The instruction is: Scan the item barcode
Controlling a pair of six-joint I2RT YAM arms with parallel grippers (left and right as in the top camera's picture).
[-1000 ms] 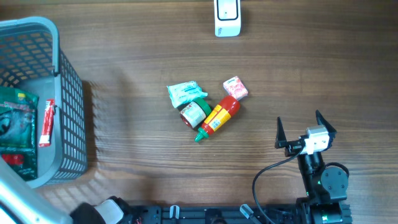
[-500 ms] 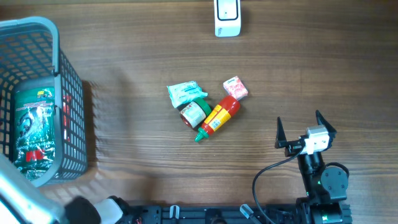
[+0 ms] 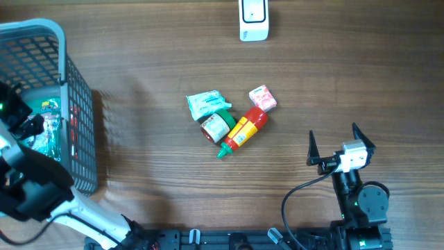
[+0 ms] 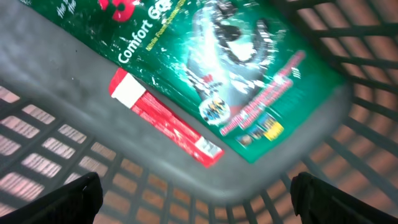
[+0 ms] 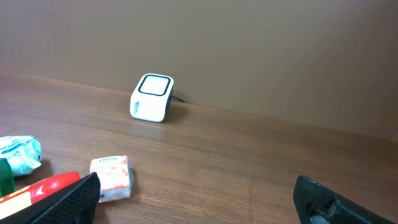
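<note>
lengthwise along the basket [image 4: 68, 93] floor lies the green packet [image 4: 217, 68], print up.

The basket [image 3: 78, 104] sits at the left end of the bench [image 3: 152, 55]. In it a pouch [image 4: 236, 68] lies beside a stick pack [image 4: 165, 118], under my left end effector [image 4: 199, 199]. Mid-bench, a packet [image 3: 206, 104], jar [image 3: 215, 127], bottle [image 3: 244, 130] and box [image 3: 263, 98] cluster together. The scanner [image 3: 253, 19] stands at the far edge, and my right end effector [image 3: 341, 149] is front right.
</note>
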